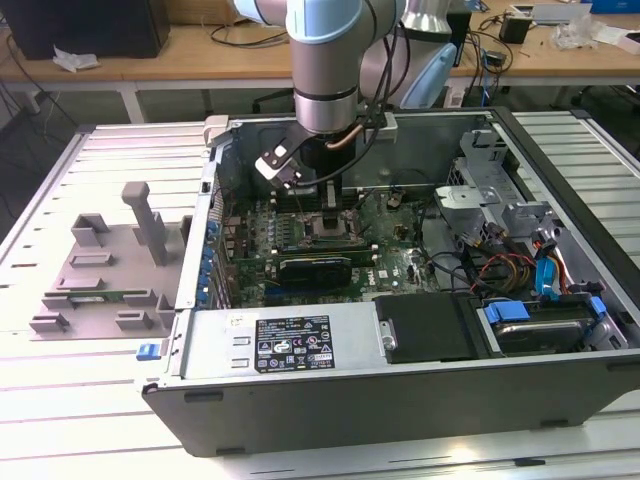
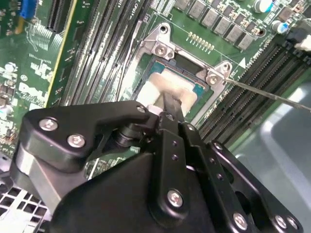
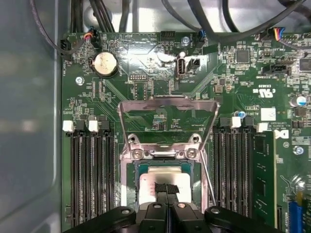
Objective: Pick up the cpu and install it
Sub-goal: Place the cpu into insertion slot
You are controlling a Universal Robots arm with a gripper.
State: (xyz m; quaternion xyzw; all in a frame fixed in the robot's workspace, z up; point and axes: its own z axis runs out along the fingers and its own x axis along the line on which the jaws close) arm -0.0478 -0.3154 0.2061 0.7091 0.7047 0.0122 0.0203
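Note:
The cpu (image 3: 150,180), a silver-topped square chip with a thin green rim, lies flat inside the socket frame (image 3: 127,174) on the green motherboard. It also shows in the second wrist view as the cpu (image 2: 163,77). My gripper (image 3: 166,190) has its two black fingers (image 2: 168,104) pressed together over the middle of the chip's top. Whether they touch it I cannot tell. In the exterior view the gripper (image 1: 318,195) hangs straight down into the open computer case above the socket (image 1: 325,228). The socket's metal load plate (image 3: 167,104) stands hinged up and open.
A thin lever rod (image 3: 207,182) rises beside the socket. Memory slots (image 3: 90,179) flank it on both sides. A black expansion card (image 1: 315,268), a power supply (image 1: 290,340) and drive bays with cables (image 1: 535,290) crowd the case. A grey fixture tray (image 1: 100,270) lies outside, at the exterior view's left.

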